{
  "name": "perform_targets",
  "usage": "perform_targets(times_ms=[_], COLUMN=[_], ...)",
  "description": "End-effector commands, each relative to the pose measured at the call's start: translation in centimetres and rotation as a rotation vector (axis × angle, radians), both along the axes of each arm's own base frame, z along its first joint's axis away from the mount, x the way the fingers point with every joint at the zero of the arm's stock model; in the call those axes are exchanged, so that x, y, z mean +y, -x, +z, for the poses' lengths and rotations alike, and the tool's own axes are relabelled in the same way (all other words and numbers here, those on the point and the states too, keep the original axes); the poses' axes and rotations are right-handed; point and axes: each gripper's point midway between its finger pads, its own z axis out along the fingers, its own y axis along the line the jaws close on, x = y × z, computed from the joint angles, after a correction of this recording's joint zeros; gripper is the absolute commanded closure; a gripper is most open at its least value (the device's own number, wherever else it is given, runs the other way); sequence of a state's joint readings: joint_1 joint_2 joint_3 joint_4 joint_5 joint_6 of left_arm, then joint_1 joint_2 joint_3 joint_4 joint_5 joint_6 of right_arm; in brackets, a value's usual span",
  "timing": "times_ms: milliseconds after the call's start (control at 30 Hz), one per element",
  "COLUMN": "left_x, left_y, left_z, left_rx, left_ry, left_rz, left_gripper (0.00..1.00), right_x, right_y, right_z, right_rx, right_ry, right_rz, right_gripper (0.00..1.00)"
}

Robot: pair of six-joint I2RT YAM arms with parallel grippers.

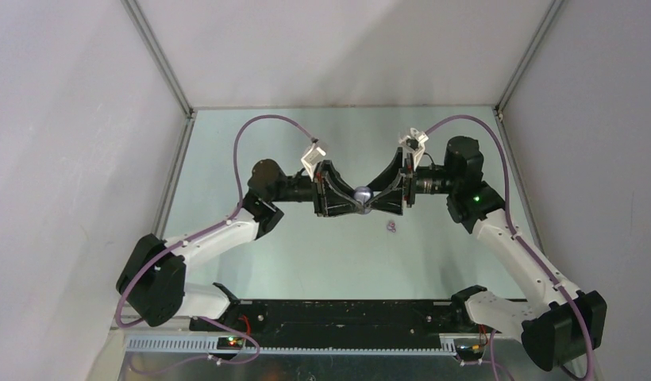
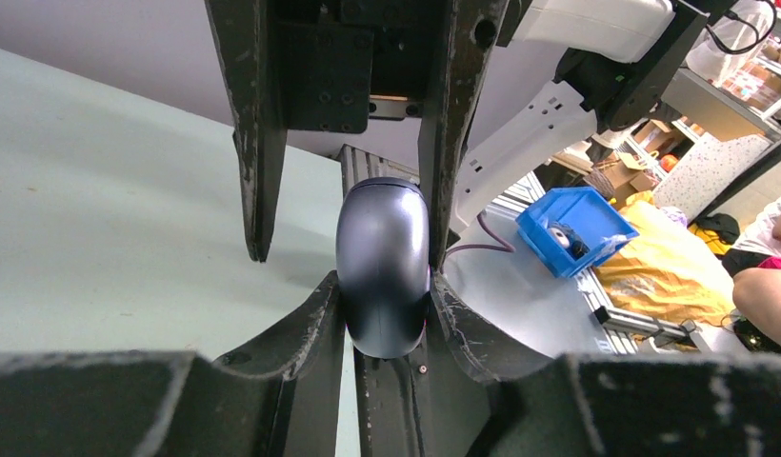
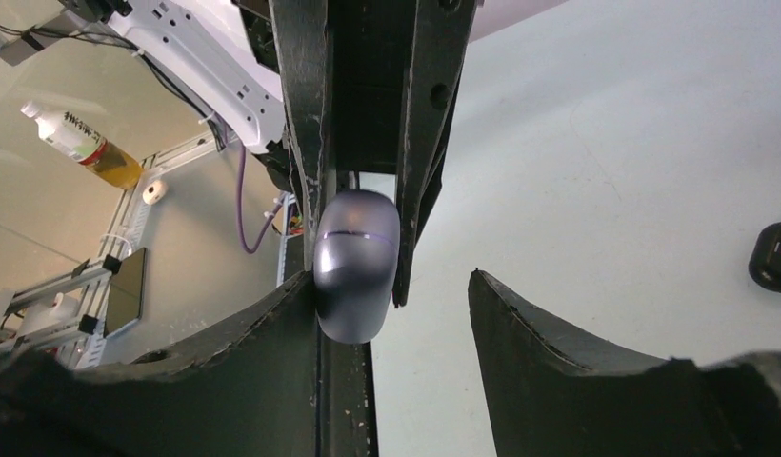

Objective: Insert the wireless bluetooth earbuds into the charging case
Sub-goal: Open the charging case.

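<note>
Charging case [image 2: 382,238] stands upright between the left gripper [image 2: 385,283] fingers.

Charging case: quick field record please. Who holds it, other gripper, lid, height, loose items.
item: charging case, grey-purple, oval
held by: left gripper, shut on it, a finger on each side
right gripper: open around the case, one finger touching it, the other clear
lid: seam visible, looks closed
height: appears lifted off the table
loose: pale purple earbud on the table just below the grippers
unclear: dark rounded object on the table, at the edge of the right wrist view
</note>
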State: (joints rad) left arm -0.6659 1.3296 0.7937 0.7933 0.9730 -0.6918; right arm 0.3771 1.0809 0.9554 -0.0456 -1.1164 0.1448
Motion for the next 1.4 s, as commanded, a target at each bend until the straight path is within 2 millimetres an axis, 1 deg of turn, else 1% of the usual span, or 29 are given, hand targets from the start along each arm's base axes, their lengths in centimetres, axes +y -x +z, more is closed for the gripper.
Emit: perform_targets(times_ms=[0,67,133,167,233,267,367,667,800,867,933,967,1000,1033,1067,1100,1133,1167,1200,1233,1267,1333,1367], left_x=[-0.3,-0.3,-0.4,-0.4,-0.4,-0.4,-0.4,0.0,0.1,0.1,0.0,0.0,-0.1,-0.1,-0.2,-0.3,-0.3,-0.3,-0.4,-0.4,-0.4,-0.4,-0.4], left_y=[0.5,0.4,0.4,0.4,0.3,0.3,0.3,0.2,0.2,0.2,0.1,0.0,-0.1,-0.2,-0.3,-0.3,-0.3,-0.4,-0.4,-0.4,-0.4,-0.4,-0.4], left_z=[-0.4,-0.5,-0.5,-0.5,-0.6,-0.5,-0.3,0.2,0.2,0.2,0.0,-0.2,-0.3,-0.6,-0.8,-0.9,-0.9,-1.0,-1.0,-1.1,-1.2,-1.3,-1.6], left_rx=[-0.038,-0.035,-0.033,-0.033,-0.030,-0.031,-0.031,-0.033,-0.034,-0.034,-0.032,-0.028,-0.034,-0.022,-0.027,-0.020,-0.023,-0.019,-0.019,-0.015,-0.019,-0.032,-0.024], left_ry=[-0.013,-0.015,-0.016,-0.016,-0.017,-0.016,-0.013,0.019,0.021,0.021,0.016,0.008,0.003,-0.013,-0.020,-0.030,-0.033,-0.037,-0.039,-0.044,-0.048,-0.061,-0.077], left_rz=[-0.026,-0.022,-0.021,-0.021,-0.020,-0.018,-0.018,-0.009,-0.008,-0.007,-0.004,-0.002,0.002,0.004,0.005,0.005,0.004,0.005,0.004,0.004,0.003,0.001,-0.001], left_gripper=[0.91,0.90,0.90,0.90,0.90,0.90,0.90,0.90,0.90,0.90,0.90,0.89,0.83,0.79,0.73,0.70,0.64,0.59,0.48,0.42,0.33,0.25,0.24], right_x=[-0.2,-0.3,-0.2,-0.2,0.0,0.0,0.2,0.1,0.2,0.2,0.2,0.2,0.2,0.3,0.3,0.3,0.3,0.3,0.3,0.3,0.3,0.1,0.0], right_y=[0.1,0.0,0.0,0.0,0.1,0.2,0.7,1.3,1.4,1.4,1.5,1.5,1.6,1.6,1.6,1.6,1.6,1.5,1.5,1.5,1.4,1.2,1.2], right_z=[1.9,1.9,1.9,1.8,1.7,1.7,1.4,1.2,1.2,1.1,1.3,1.3,1.4,1.4,1.4,1.4,1.5,1.5,1.4,1.5,1.5,1.6,1.5], right_rx=[-0.048,-0.046,-0.042,-0.039,-0.039,-0.043,-0.040,-0.050,-0.049,-0.047,-0.047,-0.045,-0.045,-0.046,-0.046,-0.047,-0.051,-0.051,-0.050,-0.055,-0.061,-0.075,-0.065], right_ry=[-0.046,-0.046,-0.045,-0.044,-0.042,-0.041,-0.036,-0.033,-0.033,-0.033,-0.035,-0.037,-0.038,-0.038,-0.038,-0.039,-0.040,-0.039,-0.039,-0.039,-0.039,-0.038,-0.029], right_rz=[-0.001,-0.007,-0.008,-0.006,0.002,0.008,0.041,0.074,0.081,0.083,0.086,0.087,0.088,0.088,0.088,0.087,0.086,0.083,0.083,0.079,0.076,0.061,0.053], right_gripper=[0.36,0.40,0.45,0.51,0.58,0.59,0.60,0.54,0.55,0.59,0.65,0.72,0.76,0.83,0.86,0.91,0.93,0.95,0.96,0.98,0.99,1.00,1.00])
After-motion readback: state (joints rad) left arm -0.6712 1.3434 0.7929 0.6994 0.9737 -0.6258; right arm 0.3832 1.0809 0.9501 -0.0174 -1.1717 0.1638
